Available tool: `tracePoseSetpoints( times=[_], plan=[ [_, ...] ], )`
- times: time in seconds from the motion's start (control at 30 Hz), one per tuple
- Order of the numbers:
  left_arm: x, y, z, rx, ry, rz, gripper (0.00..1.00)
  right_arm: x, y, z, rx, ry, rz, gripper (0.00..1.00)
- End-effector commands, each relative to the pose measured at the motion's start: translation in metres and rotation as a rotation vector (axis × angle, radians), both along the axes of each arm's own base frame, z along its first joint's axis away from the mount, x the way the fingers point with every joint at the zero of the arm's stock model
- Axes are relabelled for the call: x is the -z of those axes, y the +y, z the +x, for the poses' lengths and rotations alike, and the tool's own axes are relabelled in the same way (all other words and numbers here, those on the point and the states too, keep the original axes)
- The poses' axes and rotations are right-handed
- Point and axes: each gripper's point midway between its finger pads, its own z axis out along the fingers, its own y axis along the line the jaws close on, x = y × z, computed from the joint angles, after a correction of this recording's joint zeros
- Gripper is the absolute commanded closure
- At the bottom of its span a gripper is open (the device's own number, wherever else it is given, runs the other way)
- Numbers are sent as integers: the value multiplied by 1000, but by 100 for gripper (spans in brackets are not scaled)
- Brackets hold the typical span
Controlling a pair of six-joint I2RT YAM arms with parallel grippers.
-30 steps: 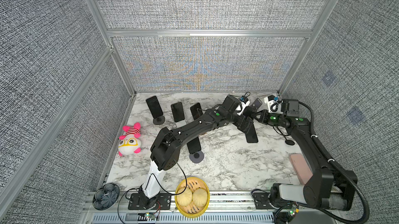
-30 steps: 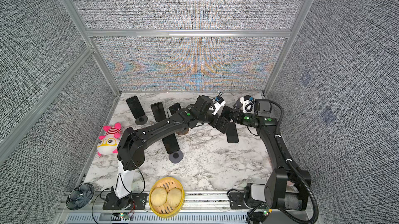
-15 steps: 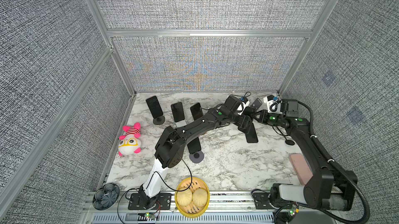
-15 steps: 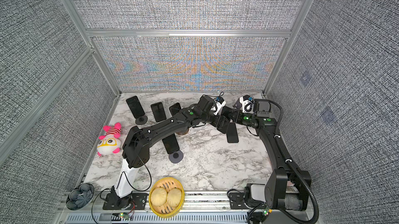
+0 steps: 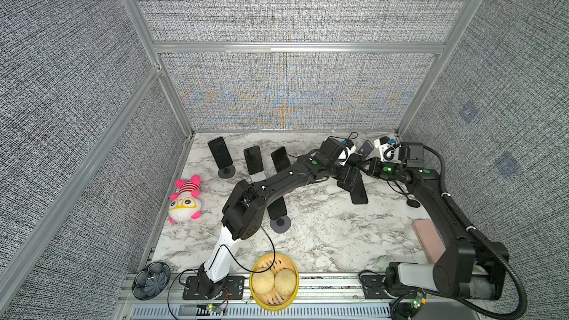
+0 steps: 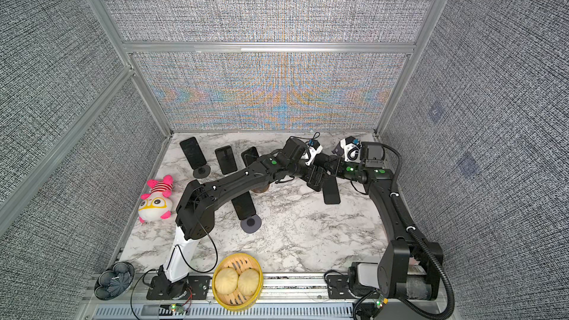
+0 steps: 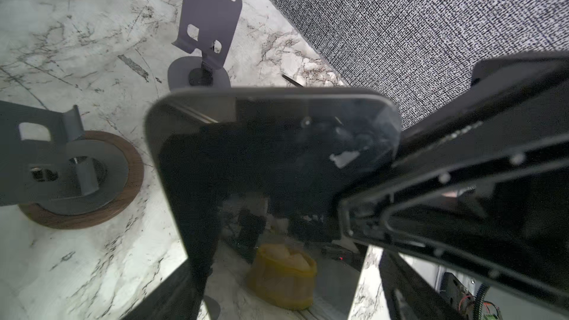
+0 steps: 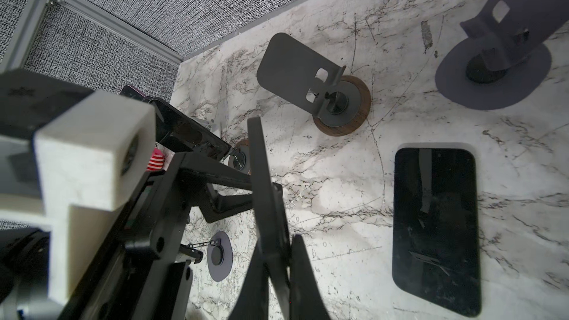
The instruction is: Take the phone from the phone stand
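Phone [image 8: 264, 179] hangs edge-on, pinched between the pressed-together jaws of my right gripper [image 8: 278, 241], clear of the purple phone stand [image 7: 212, 10]. Left gripper [image 5: 349, 178] sits spread wide alongside it; it is not gripping.

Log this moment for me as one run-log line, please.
right gripper: shut on phone edge | left gripper: jaws wide by phone, not gripping | phone: held clear of stands | purple stand: empty
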Motion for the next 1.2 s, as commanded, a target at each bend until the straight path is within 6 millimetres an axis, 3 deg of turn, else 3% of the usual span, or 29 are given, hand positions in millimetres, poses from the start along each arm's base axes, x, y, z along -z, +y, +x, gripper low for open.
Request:
tracePoseSetpoints(
  times=[0.0,0.13,0.4,0.53,0.67,0.73,0.87,1.07,1.17],
  plan=[
    [-4,-4,0,7,-8,-19,19,-10,5,3,-22,-40,26,97],
    [-5,-5,2,-3,-2,-23,27,-12,5,3,-23,-43,27,97],
    [-3,-4,3,-15,0,-18,30,-12,8,3,-29,-37,43,96],
    [-1,-4,5,-33,13,-18,33,-11,6,4,-22,-22,31,84],
    [3,-3,6,-60,34,-26,37,-7,4,4,-29,5,43,63],
    [7,-1,8,-81,40,-17,39,-5,1,3,-25,20,41,57],
    [15,4,14,-149,70,2,46,0,-13,0,24,49,18,48],
    [49,17,22,-379,243,52,68,24,-65,-13,249,133,-93,47],
    [66,23,24,-471,290,90,80,35,-79,-18,329,155,-104,47]
  ],
)
